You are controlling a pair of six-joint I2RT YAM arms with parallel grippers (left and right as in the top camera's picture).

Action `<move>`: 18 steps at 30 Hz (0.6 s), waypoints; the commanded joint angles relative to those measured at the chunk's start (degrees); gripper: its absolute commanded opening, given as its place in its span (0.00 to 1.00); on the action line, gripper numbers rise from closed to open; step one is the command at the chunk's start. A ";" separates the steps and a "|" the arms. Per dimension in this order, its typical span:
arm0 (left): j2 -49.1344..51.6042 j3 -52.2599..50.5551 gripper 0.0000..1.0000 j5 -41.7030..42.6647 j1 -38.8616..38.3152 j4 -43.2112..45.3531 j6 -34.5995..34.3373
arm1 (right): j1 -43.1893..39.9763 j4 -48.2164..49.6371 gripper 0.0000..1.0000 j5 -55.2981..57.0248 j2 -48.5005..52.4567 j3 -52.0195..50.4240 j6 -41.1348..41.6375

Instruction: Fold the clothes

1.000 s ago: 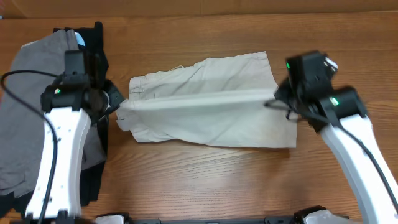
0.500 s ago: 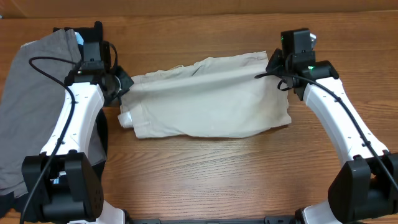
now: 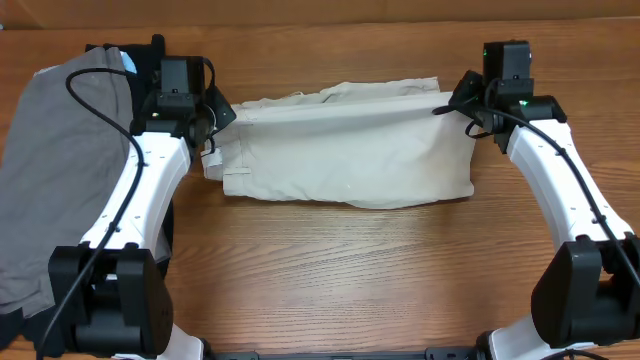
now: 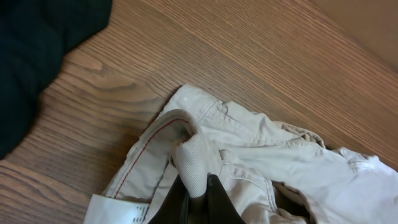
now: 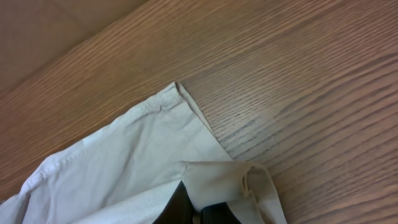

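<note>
Overhead, counter [image 3: 330, 280]: wood, bare along the near edge.
Shorts [image 3: 350, 160]: folded lengthwise, one long edge held up over the middle of the counter, waistband at the left, leg hems at the right.
Left claw [image 3: 212, 122]: pinched closed on a bunch of waistband cloth at the far left corner; the left wrist view [image 4: 196, 196] shows the grip.
Right claw [image 3: 455, 100]: closed on the far right hem corner, seen close up [image 5: 199, 208].
Grey garment [image 3: 60, 170]: spread at the left, apart from the shorts.
Black garment [image 3: 150, 55]: far left corner, partly under the grey one.
</note>
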 commanded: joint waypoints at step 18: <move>10.23 0.37 1.00 -10.08 1.88 16.20 4.61 | -3.72 14.71 1.00 7.10 8.15 1.46 -0.61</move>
